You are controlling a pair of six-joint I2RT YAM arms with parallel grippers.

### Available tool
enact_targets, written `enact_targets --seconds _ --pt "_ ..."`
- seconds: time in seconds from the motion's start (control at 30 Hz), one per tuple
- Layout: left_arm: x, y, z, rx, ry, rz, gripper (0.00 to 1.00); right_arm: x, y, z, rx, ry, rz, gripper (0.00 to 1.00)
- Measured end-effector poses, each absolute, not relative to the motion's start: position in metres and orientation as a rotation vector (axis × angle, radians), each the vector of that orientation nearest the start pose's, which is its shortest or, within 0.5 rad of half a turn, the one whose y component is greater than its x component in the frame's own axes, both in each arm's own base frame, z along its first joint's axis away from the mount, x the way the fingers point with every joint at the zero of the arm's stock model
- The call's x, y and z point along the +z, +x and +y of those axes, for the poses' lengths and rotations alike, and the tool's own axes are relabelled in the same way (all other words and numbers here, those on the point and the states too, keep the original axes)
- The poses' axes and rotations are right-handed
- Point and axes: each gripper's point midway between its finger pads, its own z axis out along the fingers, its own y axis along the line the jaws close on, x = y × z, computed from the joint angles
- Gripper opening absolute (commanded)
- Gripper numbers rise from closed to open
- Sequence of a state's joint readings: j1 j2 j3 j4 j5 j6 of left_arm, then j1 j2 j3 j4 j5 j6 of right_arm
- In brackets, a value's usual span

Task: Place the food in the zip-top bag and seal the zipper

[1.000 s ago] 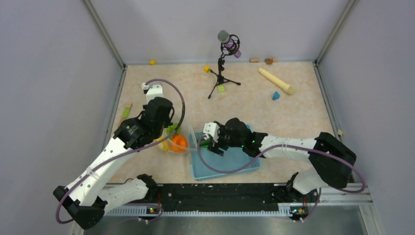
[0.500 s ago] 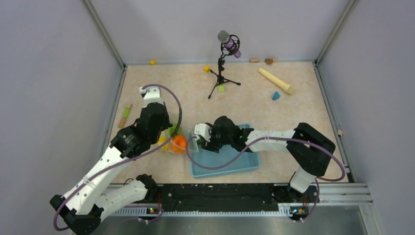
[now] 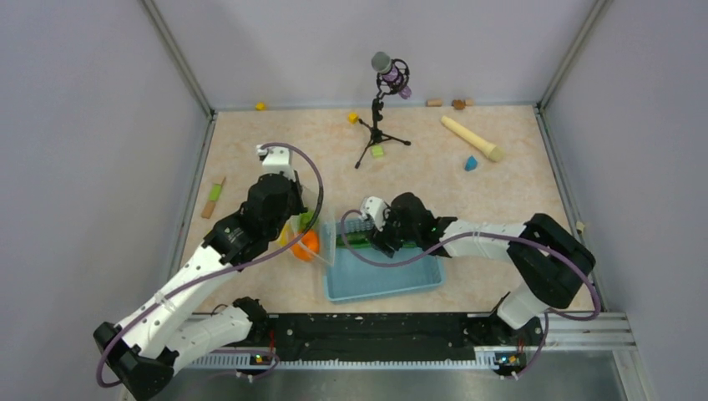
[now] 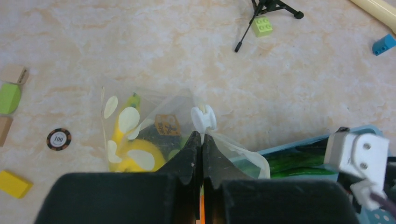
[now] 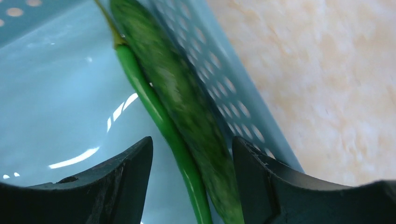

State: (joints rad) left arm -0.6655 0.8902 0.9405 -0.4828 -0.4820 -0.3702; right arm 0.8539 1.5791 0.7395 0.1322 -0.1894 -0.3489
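Note:
The zip-top bag [image 3: 311,224] stands left of the light blue basket [image 3: 392,282]. It holds the orange [image 3: 305,244], a yellow fruit [image 4: 133,159] and a green vegetable [image 4: 152,135]. My left gripper [image 4: 201,139] is shut on the bag's mouth edge, just below the white zipper slider [image 4: 204,118]; it also shows in the top view [image 3: 302,219]. My right gripper [image 5: 192,175] is open, its jaws either side of the green cucumber [image 5: 180,98], which lies along the basket's perforated wall [image 5: 219,84]. It sits at the basket's far side.
A microphone on a black tripod [image 3: 380,125] stands at the back. The beige cylinder [image 3: 472,138] and small blocks [image 3: 471,163] lie at the back right. A poker chip [image 4: 59,138], a green block [image 4: 9,98] and a yellow block [image 4: 15,183] lie left of the bag.
My left gripper has shifted right and farther back with the bag's edge. My right gripper swung left toward the bag, then back right to the cucumber in the basket.

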Motion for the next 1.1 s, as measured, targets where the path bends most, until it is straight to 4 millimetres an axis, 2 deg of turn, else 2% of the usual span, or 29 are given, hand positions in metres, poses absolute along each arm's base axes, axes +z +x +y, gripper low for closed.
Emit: enact_targets --seconds 0.03,0.17,0.3,0.37,0.5,0.63,0.73,0.9,1.1 --pt "0.255 0.276 -0.132 -0.203 -0.006 1.959 0.0 0.044 0.243 0.306 0.492 -1.356 1.87 0.63" --pt "0.246 0.286 -0.144 -0.202 0.033 1.984 0.0 0.046 0.267 0.265 0.492 -1.095 2.02 0.63" --pt "0.243 0.293 -0.153 -0.206 0.062 1.991 0.0 0.045 0.284 0.238 0.453 -0.854 2.137 0.63" --pt "0.243 0.295 -0.154 -0.207 0.071 1.99 0.0 0.044 0.287 0.228 0.449 -0.758 2.176 0.63" --pt "0.244 0.296 -0.154 -0.2 0.081 1.986 0.0 0.042 0.289 0.192 0.413 -0.514 2.257 0.64" --pt "0.244 0.297 -0.154 -0.2 0.081 1.985 0.0 0.049 0.283 0.161 0.365 -0.317 2.278 0.64" --pt "0.244 0.298 -0.154 -0.206 0.083 1.986 0.0 0.068 0.273 0.164 0.441 -0.311 2.214 0.64" --pt "0.247 0.298 -0.156 -0.211 0.089 2.003 0.0 0.097 0.266 0.186 0.566 -0.416 2.089 0.64" --pt "0.248 0.295 -0.161 -0.256 0.079 2.014 0.0 0.091 0.258 0.231 0.568 -0.702 2.059 0.63"
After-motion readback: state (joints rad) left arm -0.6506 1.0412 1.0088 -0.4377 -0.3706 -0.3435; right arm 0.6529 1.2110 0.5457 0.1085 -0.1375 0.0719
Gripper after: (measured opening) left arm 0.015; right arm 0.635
